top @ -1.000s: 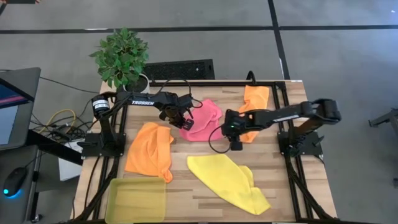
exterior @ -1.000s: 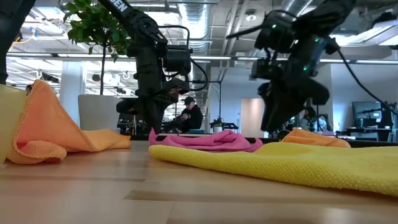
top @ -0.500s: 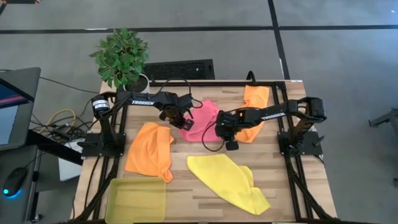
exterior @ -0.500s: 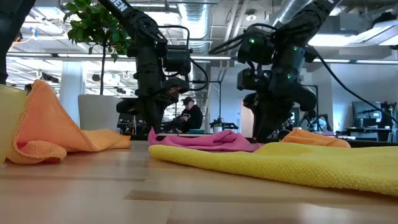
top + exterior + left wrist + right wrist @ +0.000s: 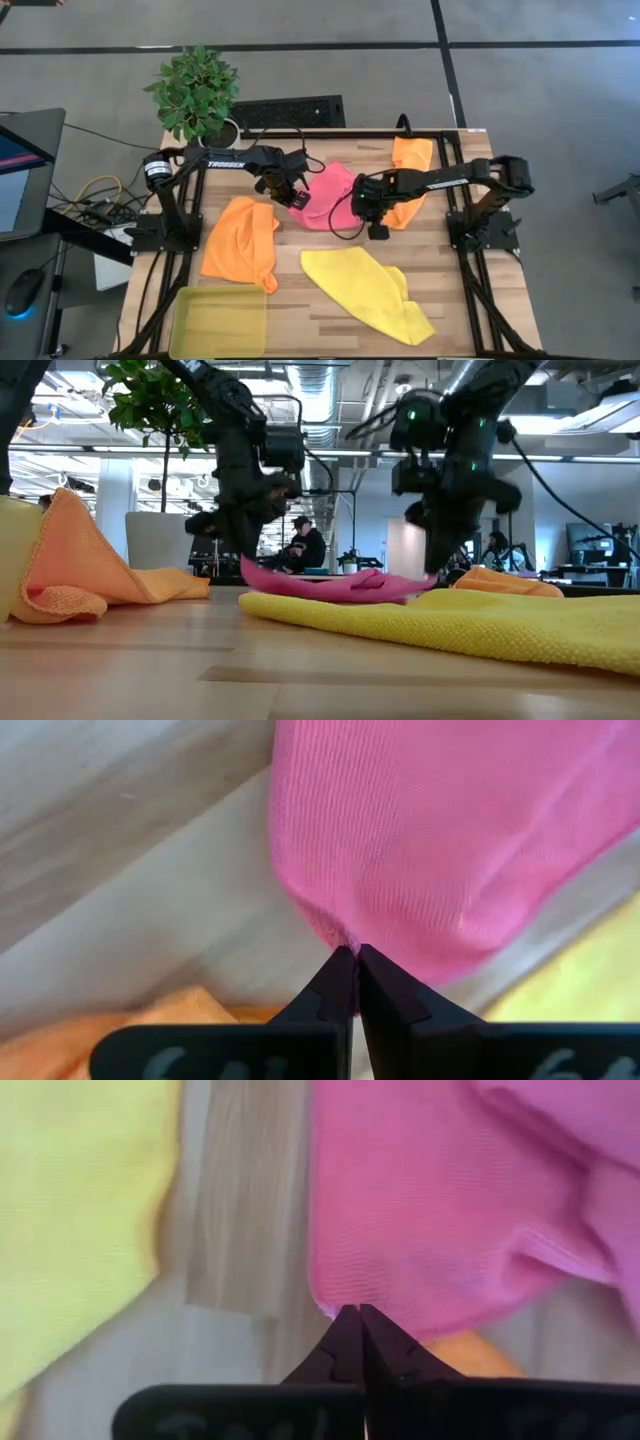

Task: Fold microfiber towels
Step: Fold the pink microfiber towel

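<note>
The pink towel [image 5: 328, 190] lies at the table's middle, toward the far side, between my two grippers. My left gripper [image 5: 297, 200] is shut on its near left corner and my right gripper [image 5: 357, 209] on its near right corner. One orange towel [image 5: 240, 240] lies crumpled at the left. A second orange towel [image 5: 411, 160] lies at the far right, partly under my right arm. The yellow towel [image 5: 366, 293] is spread out near the front edge. My left gripper pinches the pink towel's near left corner [image 5: 335, 932] between its two fingertips, coming from above. In the low view that end [image 5: 247, 566] is raised a little off the table. One layer or several, I cannot tell. My right gripper pinches the pink towel's near right corner [image 5: 338, 1302] between its two fingertips, coming from above. That end [image 5: 425, 580] is raised slightly, and the cloth between the two grippers sags slack.
A translucent yellow-green tray [image 5: 218, 322] sits at the near left corner. A potted plant [image 5: 197, 92] stands beyond the far left corner. Bare wood shows between the pink and yellow towels [image 5: 300, 240]. A person sits in the room behind [image 5: 305, 545].
My right gripper has gone toward the table's left, come down at the pink towel's near right corner and shut on it. Both ends of the pink towel have since risen a little off the table with the two grippers.
</note>
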